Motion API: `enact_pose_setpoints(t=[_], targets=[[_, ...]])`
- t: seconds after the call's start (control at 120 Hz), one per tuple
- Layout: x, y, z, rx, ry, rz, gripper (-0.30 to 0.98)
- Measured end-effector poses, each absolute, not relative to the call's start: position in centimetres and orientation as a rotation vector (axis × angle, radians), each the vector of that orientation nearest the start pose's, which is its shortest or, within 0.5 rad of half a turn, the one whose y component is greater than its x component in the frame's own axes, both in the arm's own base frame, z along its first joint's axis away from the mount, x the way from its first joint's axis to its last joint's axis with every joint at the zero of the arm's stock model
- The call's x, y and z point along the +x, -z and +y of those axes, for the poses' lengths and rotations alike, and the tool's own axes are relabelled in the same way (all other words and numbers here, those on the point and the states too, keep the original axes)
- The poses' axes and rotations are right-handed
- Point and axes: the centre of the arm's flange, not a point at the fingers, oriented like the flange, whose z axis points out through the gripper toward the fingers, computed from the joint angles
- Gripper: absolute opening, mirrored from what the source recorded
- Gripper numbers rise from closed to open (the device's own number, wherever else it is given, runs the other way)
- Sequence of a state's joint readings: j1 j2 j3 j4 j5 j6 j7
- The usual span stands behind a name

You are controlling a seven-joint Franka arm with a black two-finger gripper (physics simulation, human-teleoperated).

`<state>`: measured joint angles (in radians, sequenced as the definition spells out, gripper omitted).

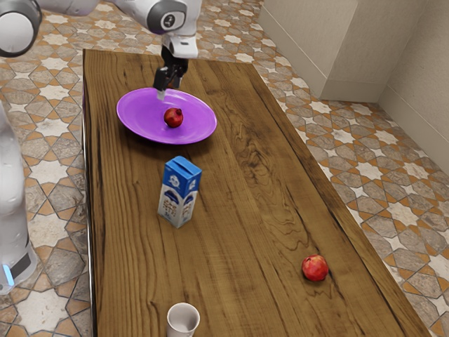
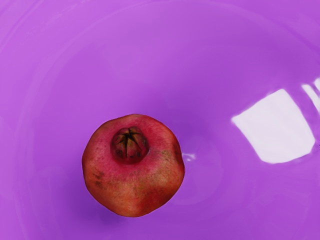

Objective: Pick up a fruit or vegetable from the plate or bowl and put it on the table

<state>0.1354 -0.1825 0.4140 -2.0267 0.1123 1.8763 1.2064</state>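
A: Where's the target?
B: Pomegranate (image 1: 173, 118) sits in the purple plate (image 1: 133, 116), far end of the wooden table (image 1: 245, 210). Not on the tabletop.
A: Relative to the gripper (image 1: 165, 91)?
B: Below it and apart. In the exterior view, fruit is slightly right of the gripper's tip and nearer the camera.
A: Gripper state?
B: Can't tell whether it's spread or closed. Fruit isn't pinched; plate is under it.
A: Orientation?
B: Crown (image 2: 130, 144) points up at a tilt, toward the exterior view's right. Wrist view looks onto it, off-center on the fruit. Body's near round, no clear long axis; crown-to-base line leans off vertical.
A: Arm pose?
B: White arm (image 1: 144, 8) comes in from the exterior view's upper left, at the far end. Gripper hangs down by the plate's far side, tip slanting toward the exterior view's left. Wrist camera faces down into the plate.
A: Other stuff?
B: Blue-and-white carton (image 1: 177, 193) upright, on the near side of the plate. White cup (image 1: 183, 321) at the near edge of the exterior view, left of center. Second pomegranate (image 1: 315, 268) on the tabletop, near right, well apart from the plate.
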Motion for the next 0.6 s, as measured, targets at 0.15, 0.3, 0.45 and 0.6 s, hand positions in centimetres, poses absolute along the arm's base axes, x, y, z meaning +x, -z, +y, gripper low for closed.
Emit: enact_pose_setpoints(t=[0.15, 0.3, 0.45, 0.6], targets=[[42.7, -51.1, 27.8, -2.907, -0.017, 1.092, 0.69], [44.0, -50.5, 26.7, -2.885, -0.007, 1.139, 0.69], [44.6, -49.7, 26.6, -2.881, -0.014, 1.153, 0.69], [44.7, -48.9, 26.6, -2.881, -0.022, 1.162, 0.69]])
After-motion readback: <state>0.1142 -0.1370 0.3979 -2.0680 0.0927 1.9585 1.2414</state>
